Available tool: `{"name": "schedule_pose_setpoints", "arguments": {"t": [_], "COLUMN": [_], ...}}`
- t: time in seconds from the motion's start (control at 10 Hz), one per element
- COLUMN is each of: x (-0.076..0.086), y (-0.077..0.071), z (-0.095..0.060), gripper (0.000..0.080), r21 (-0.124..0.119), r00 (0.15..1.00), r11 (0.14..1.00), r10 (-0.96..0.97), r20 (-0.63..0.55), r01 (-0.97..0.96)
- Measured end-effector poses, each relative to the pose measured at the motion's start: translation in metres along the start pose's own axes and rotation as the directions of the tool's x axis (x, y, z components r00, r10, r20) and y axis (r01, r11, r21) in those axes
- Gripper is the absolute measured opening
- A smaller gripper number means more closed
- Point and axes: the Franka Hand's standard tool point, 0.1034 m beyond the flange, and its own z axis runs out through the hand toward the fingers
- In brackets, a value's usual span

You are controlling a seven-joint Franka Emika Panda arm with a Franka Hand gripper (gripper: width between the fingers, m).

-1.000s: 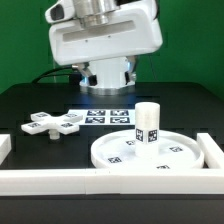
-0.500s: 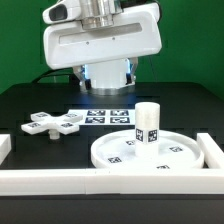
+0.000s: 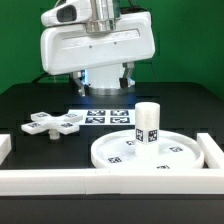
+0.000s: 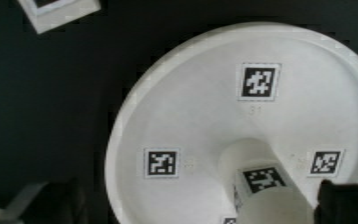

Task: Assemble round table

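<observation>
Edges: white border rails [image 3: 60, 181] ran along the near edge of the desk [image 3: 25, 100] and up its side on the exterior view's right. A short rail stub sat at the exterior view's left edge.
Corner: the round disc [image 3: 150, 154] lay flat in the near corner on the exterior view's right. Its rim was tight to both rails; I couldn't tell if it touched them.
Open room: bare desk lay behind and to the exterior view's left of the cross-shaped base [image 3: 55, 123]. There was also a bare strip on the exterior view's right of the marker board [image 3: 108, 117].
Surface: black, flat and matte.
Room: green backdrop [image 3: 195, 40] behind the arm.
Leg: the short white leg [image 3: 148, 123] stood upright on the disc, at about its centre, with a tag facing the exterior camera.
Base: the cross-shaped base stood raised off the desk on a short stem, well apart from the disc on the exterior view's left, tags up.
Marker board: flat on the desk between the base and the disc, toward the arm.
Gripper: the gripper [image 3: 105, 87] hung above the far part of the desk, behind the marker board and clear of every part.
Jaws: spread wide with nothing held. In the wrist view the dark fingertips [image 4: 30, 202] sat at opposite corners, with the disc and the top of the leg below them.
In the way: the rails boxed in the disc on two sides. The leg was the only tall thing on the disc.
</observation>
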Motion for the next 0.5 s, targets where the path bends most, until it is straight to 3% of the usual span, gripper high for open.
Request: {"name": "schedule_pose_setpoints", "arguments": {"t": [0.1, 0.3, 0.4, 0.5], "x": [-0.001, -0.012, -0.015, -0.018], "y": [0.001, 0.006, 0.005, 0.006], "z": [0.001, 0.005, 0.006, 0.006], "gripper": [0.0649, 0.0649, 0.0649, 0.0649], "r21": [-0.001, -0.016, -0.015, -0.008], "r00": [0.998, 0.922, 0.877, 0.780], "r11": [0.998, 0.923, 0.877, 0.782], "r10": [-0.059, -0.385, -0.478, -0.621], "r20": [0.001, 0.032, 0.051, 0.074], "r01": [0.059, 0.386, 0.479, 0.624]}}
